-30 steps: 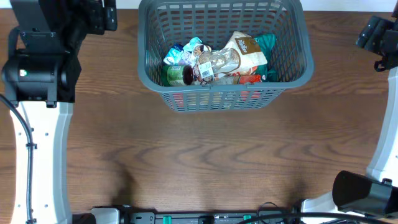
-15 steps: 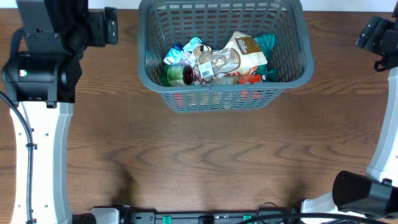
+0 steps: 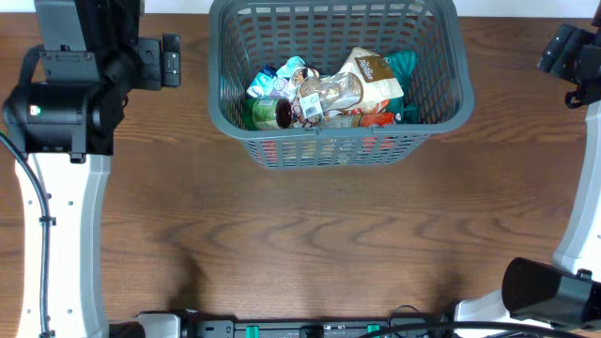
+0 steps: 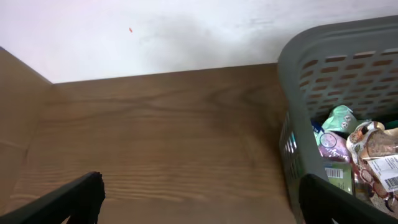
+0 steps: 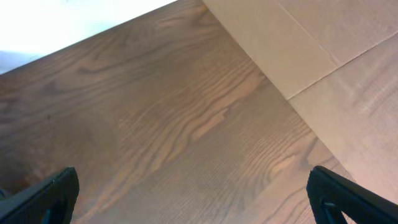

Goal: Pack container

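Both arms are hanging empty with fingers spread wide, left gripper [image 4: 204, 202] just beside the container [image 3: 333, 150], right gripper [image 5: 193, 196] well apart on the container's other side, probably because the packets [image 3: 362, 89] are already lying inside it, packing looking done.

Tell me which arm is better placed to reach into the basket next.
Left, likely. The left fingers sit open beside the container, whose packets show in that wrist view; the right fingers face only table, far off.
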Robot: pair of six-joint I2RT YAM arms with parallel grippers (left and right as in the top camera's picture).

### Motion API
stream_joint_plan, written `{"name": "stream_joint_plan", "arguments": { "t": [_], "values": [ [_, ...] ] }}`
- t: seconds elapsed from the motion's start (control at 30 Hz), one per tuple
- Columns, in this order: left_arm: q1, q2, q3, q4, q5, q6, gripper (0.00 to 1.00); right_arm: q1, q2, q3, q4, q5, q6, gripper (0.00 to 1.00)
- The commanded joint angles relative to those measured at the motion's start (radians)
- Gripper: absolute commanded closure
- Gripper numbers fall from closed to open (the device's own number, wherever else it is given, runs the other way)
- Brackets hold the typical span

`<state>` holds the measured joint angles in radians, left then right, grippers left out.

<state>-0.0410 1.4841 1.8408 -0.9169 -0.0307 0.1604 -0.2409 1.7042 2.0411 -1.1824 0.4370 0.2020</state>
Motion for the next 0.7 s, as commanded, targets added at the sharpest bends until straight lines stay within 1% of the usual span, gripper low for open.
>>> {"name": "stream_joint_plan", "arguments": {
  "t": [0.0, 0.43, 0.67],
  "values": [
    [0.003, -0.005, 0.011, -0.003, -0.008, -0.005, 0.01, -0.008, -0.017, 0.015, 0.0, 0.003, 0.014, 0.01],
    [0.003, -0.004, 0.011, -0.003, -0.008, -0.004, 0.01, -0.008, -0.017, 0.015, 0.0, 0.003, 0.014, 0.01],
    [0.003, -0.076, 0.011, -0.003, -0.006, -0.006, 0.02, -0.008, -0.017, 0.015, 0.0, 0.003, 0.014, 0.01]
  ]
}}
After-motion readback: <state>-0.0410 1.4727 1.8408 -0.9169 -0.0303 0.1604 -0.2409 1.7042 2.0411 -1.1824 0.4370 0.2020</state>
